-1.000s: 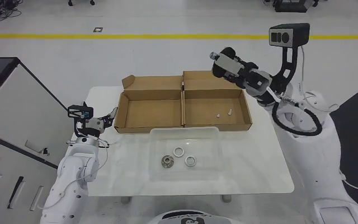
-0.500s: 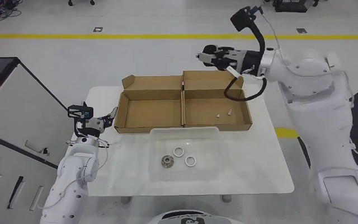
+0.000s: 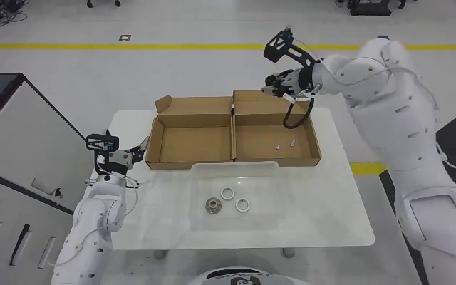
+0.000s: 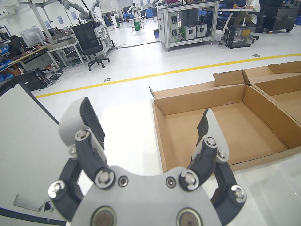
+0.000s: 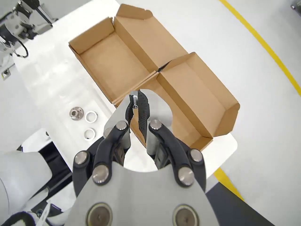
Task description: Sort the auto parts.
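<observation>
My right gripper [image 3: 273, 85] hangs above the back edge of the right cardboard box [image 3: 256, 146], shut on a small silver bolt [image 5: 134, 100] that sticks out past its fingertips [image 5: 141, 99]. Two more small bolts [image 3: 276, 146] [image 3: 292, 141] lie inside that box. The left cardboard box [image 3: 189, 139] holds nothing. In front of the boxes a clear tray [image 3: 267, 171] holds a metal flange [image 3: 211, 206] and two white rings [image 3: 229, 193] [image 3: 243, 205]. My left gripper [image 3: 135, 151] is open just off the left box's outer wall [image 4: 162, 147], with nothing between its fingers [image 4: 91, 118].
Both boxes have their lid flaps [image 3: 196, 105] folded open toward the back of the white table [image 3: 328, 206]. A grey cabinet [image 3: 28, 135] stands off the table's left side. Bare tabletop lies to the right of the tray and along the front edge.
The right arm has swung and re-posed, and its gripper, still holding the bolt, shifted sideways and well down over the right box's back flap. The left arm has not moved.
</observation>
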`<act>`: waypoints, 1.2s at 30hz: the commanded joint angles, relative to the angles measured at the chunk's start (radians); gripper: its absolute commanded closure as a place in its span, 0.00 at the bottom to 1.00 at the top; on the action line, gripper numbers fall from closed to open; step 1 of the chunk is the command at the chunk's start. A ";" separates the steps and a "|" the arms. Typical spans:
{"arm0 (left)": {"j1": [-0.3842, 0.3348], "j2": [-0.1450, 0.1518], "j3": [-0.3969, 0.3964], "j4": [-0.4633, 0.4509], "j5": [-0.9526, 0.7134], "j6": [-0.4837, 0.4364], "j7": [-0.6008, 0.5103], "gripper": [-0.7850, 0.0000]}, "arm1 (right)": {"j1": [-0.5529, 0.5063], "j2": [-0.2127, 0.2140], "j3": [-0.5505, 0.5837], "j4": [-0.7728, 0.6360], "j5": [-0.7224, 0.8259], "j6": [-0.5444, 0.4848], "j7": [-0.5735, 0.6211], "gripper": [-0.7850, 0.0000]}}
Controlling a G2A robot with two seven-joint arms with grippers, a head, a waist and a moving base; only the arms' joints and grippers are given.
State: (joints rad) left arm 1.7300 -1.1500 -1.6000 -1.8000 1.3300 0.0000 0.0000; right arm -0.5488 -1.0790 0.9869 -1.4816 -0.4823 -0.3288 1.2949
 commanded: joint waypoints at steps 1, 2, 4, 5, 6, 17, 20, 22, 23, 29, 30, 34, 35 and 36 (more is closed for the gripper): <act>0.000 0.000 0.000 0.000 0.000 0.000 0.000 0.00 | 0.031 -0.007 -0.030 0.044 -0.002 -0.024 0.013 1.00; 0.000 0.000 0.000 0.000 0.000 0.000 0.000 0.00 | 0.047 -0.011 -0.050 0.068 -0.007 -0.039 0.028 1.00; 0.000 0.000 0.000 0.000 0.000 0.000 0.000 0.00 | 0.077 -0.021 -0.084 0.115 -0.010 -0.059 0.031 1.00; 0.000 0.000 0.000 0.000 0.000 0.000 0.000 0.00 | 0.091 -0.026 -0.106 0.137 -0.015 -0.072 0.040 1.00; 0.000 0.000 0.000 0.000 0.000 0.000 0.000 0.00 | 0.105 -0.032 -0.124 0.159 -0.015 -0.081 0.040 1.00; 0.000 0.000 0.000 0.000 0.000 0.000 0.000 0.00 | 0.215 -0.119 -0.343 0.413 -0.036 -0.160 0.024 1.00; 0.000 0.000 0.000 0.000 0.000 0.000 0.000 0.00 | 0.223 -0.144 -0.392 0.475 -0.049 -0.165 0.013 1.00; 0.000 0.000 0.000 0.000 0.000 0.000 0.000 0.00 | 0.225 -0.159 -0.418 0.522 -0.053 -0.167 0.002 1.00; 0.000 0.000 0.000 0.000 0.000 0.000 0.000 0.00 | 0.225 -0.166 -0.430 0.546 -0.059 -0.169 -0.004 1.00; 0.000 0.000 0.000 0.000 0.000 0.000 0.000 0.00 | 0.223 -0.208 -0.490 0.673 -0.077 -0.190 -0.045 1.00; 0.000 0.000 0.000 0.000 0.000 0.000 0.000 0.00 | 0.220 -0.215 -0.498 0.695 -0.080 -0.194 -0.055 1.00; 0.000 0.000 0.000 0.000 0.000 0.000 0.000 0.00 | 0.214 -0.240 -0.526 0.772 -0.099 -0.217 -0.096 1.00; 0.000 0.000 0.000 0.000 0.000 0.000 0.000 0.00 | 0.214 -0.245 -0.531 0.789 -0.102 -0.224 -0.106 1.00; 0.000 0.000 0.000 0.000 0.000 0.000 0.000 0.00 | 0.212 -0.251 -0.537 0.804 -0.106 -0.230 -0.114 1.00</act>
State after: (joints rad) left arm 1.7300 -1.1500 -1.6000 -1.8000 1.3300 0.0000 0.0000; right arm -0.3355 -1.3253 0.4545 -0.6926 -0.5851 -0.5533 1.1882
